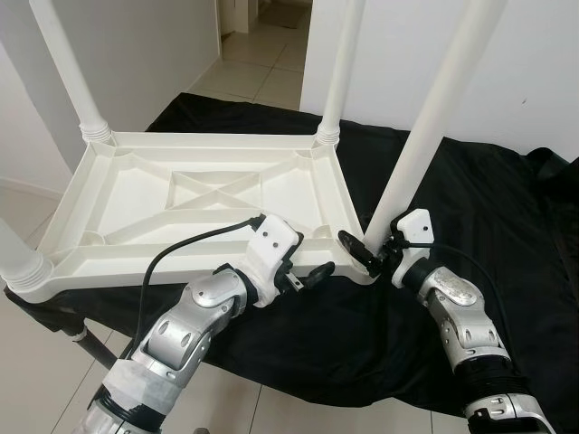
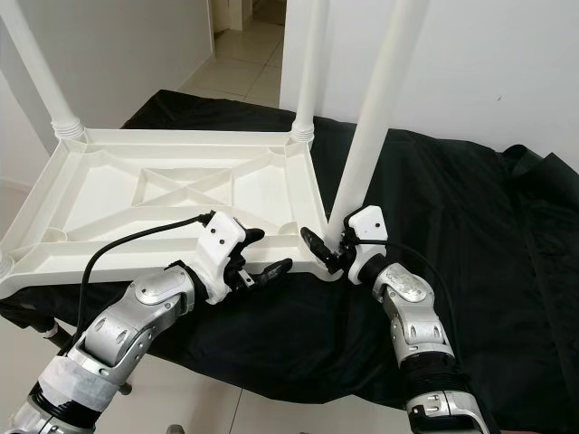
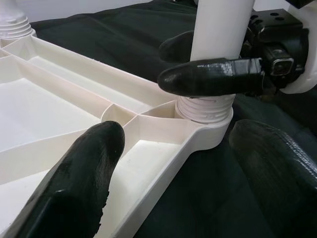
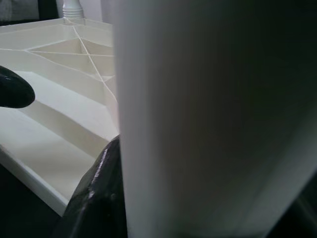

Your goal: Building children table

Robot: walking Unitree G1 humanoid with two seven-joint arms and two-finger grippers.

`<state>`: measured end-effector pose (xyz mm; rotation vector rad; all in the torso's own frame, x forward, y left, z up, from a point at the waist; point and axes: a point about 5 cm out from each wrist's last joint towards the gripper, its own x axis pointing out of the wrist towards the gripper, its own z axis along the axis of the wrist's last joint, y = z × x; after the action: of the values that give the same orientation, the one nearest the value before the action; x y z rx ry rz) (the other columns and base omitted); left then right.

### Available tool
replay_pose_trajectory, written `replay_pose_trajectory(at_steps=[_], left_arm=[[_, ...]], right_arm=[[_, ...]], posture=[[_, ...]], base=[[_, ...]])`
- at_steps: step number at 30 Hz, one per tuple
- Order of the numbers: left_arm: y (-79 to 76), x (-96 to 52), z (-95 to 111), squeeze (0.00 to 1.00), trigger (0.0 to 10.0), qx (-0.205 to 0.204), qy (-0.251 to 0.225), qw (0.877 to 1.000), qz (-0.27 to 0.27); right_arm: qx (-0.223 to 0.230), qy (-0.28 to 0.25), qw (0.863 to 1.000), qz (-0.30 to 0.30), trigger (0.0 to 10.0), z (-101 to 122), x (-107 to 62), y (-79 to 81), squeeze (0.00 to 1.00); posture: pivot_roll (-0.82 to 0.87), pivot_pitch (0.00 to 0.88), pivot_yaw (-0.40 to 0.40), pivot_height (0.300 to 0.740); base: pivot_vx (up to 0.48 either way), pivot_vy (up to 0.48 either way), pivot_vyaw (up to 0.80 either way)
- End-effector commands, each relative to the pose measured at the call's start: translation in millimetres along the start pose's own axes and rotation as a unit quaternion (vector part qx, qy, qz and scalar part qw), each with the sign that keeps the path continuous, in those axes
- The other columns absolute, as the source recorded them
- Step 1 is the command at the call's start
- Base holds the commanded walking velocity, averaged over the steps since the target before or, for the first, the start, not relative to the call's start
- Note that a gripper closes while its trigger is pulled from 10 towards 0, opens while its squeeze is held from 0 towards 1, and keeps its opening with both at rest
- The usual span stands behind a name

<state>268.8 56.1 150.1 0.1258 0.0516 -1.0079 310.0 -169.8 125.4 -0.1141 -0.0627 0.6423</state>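
Head cameras look forward and down from above, side by side, both taking in the upturned white table [image 1: 194,194] on the black cloth [image 1: 507,226] with a tiled doorway behind; the right eye sits a touch further right, so the same scene slides left; the left wrist camera peers low along its own fingers [image 3: 74,193] at the table's near corner leg [image 3: 220,29]; the right wrist camera is pressed right up against that same leg [image 4: 213,119], table ribs beyond.
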Motion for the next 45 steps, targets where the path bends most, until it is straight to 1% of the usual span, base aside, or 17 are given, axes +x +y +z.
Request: replay_pose_trajectory(at_steps=[1,6,7,12,17,20,22,23,25,26,29,31,33,34,36,37,45], left_arm=[[-5.0,-0.7,3.2,0.0,10.0,0.003,-0.001,0.999,-0.05],[-3.0,0.0,6.4,0.0,10.0,0.001,0.002,0.999,-0.047],[-3.1,0.7,7.5,0.0,10.0,0.001,0.003,0.999,-0.047],[-2.7,1.6,6.8,0.0,10.0,0.003,0.003,0.999,-0.047],[-1.0,2.5,8.8,0.0,10.0,0.001,-0.004,0.999,-0.04],[1.8,3.0,7.1,0.0,10.0,0.003,-0.001,1.0,-0.029],[2.4,2.6,7.0,0.0,10.0,0.002,-0.001,1.0,-0.026],[2.4,2.6,7.0,0.0,10.0,0.002,-0.001,1.0,-0.026],[1.8,3.1,7.2,0.0,10.0,0.0,-0.001,1.0,-0.028],[1.8,3.1,7.2,0.0,10.0,0.0,-0.001,1.0,-0.028],[1.1,5.2,8.1,0.0,10.0,0.0,-0.004,0.999,-0.032],[1.1,5.8,8.5,0.0,10.0,0.0,-0.005,0.999,-0.032],[1.5,7.7,10.1,0.0,10.0,0.003,-0.009,1.0,-0.03],[1.5,7.7,10.1,0.0,10.0,0.003,-0.009,1.0,-0.03],[2.5,11.1,13.8,0.0,10.0,0.002,-0.019,1.0,-0.02],[2.9,11.5,14.6,0.0,10.0,0.001,-0.021,1.0,-0.017],[6.0,11.3,17.3,0.0,10.0,0.001,-0.028,1.0,-0.009]], right_arm=[[-0.002,0.01,1.0,0.012,0.0,-1.7,-0.4,-1.6,0.0],[-0.008,0.008,1.0,0.009,0.0,-0.4,-3.4,-8.5,0.0],[-0.004,0.002,1.0,0.0,10.0,2.1,-4.8,-10.3,0.0],[0.007,-0.006,1.0,-0.02,10.0,4.1,-5.7,-10.2,0.0],[0.006,0.007,0.998,-0.066,10.0,1.5,-4.0,-9.4,0.0],[0.016,0.029,0.993,-0.117,10.0,-3.1,-0.1,-5.5,0.0],[0.045,0.031,0.985,-0.162,10.0,-4.2,1.2,-5.2,0.0],[0.045,0.031,0.985,-0.162,10.0,-4.2,1.2,-5.2,0.0],[0.057,0.031,0.975,-0.213,10.0,-4.6,1.4,-3.8,0.0],[0.057,0.031,0.975,-0.213,10.0,-4.6,1.4,-3.8,0.0],[0.083,0.023,0.956,-0.28,10.0,-3.7,1.8,5.2,0.0],[0.087,0.021,0.952,-0.292,10.0,-3.2,1.9,7.4,0.0],[0.08,0.019,0.94,-0.331,10.0,-1.0,1.5,13.2,0.0],[0.08,0.019,0.94,-0.331,10.0,-1.0,1.5,13.2,0.0],[0.097,0.018,0.911,-0.401,10.0,0.5,0.9,24.4,0.0],[0.103,0.018,0.906,-0.411,10.0,1.2,1.6,27.8,0.0],[0.12,-0.002,0.909,-0.398,10.0,9.0,6.6,30.6,0.0]], posture=[[0.03,0.0,-0.042,0.74],[0.02,0.0,-0.036,0.74],[0.02,0.0,-0.039,0.74],[0.01,0.0,-0.043,0.74],[0.01,0.0,-0.05,0.74],[0.0,0.0,-0.057,0.74],[0.0,0.0,-0.059,0.74],[0.0,0.0,-0.059,0.74],[-0.02,0.0,-0.06,0.74],[-0.02,0.0,-0.06,0.74],[-0.03,0.0,-0.059,0.74],[-0.03,0.0,-0.059,0.74],[-0.03,0.0,-0.062,0.74],[-0.03,0.0,-0.062,0.74],[-0.03,0.0,-0.068,0.74],[-0.03,0.0,-0.068,0.74],[-0.02,0.0,-0.066,0.74]], base=[[0.0,0.0,0.0],[0.0,0.0,0.0],[0.0,0.0,0.0],[0.0,0.0,0.0],[0.0,0.0,0.0],[0.0,0.0,0.0],[0.0,0.0,0.0],[0.0,0.0,0.0],[0.0,0.0,0.0],[0.0,0.0,0.0],[0.0,0.0,0.0],[0.0,0.0,0.0],[0.0,0.0,0.0],[0.0,0.0,0.0],[0.0,0.0,0.0],[0.0,0.0,0.0],[0.0,0.0,0.0]])
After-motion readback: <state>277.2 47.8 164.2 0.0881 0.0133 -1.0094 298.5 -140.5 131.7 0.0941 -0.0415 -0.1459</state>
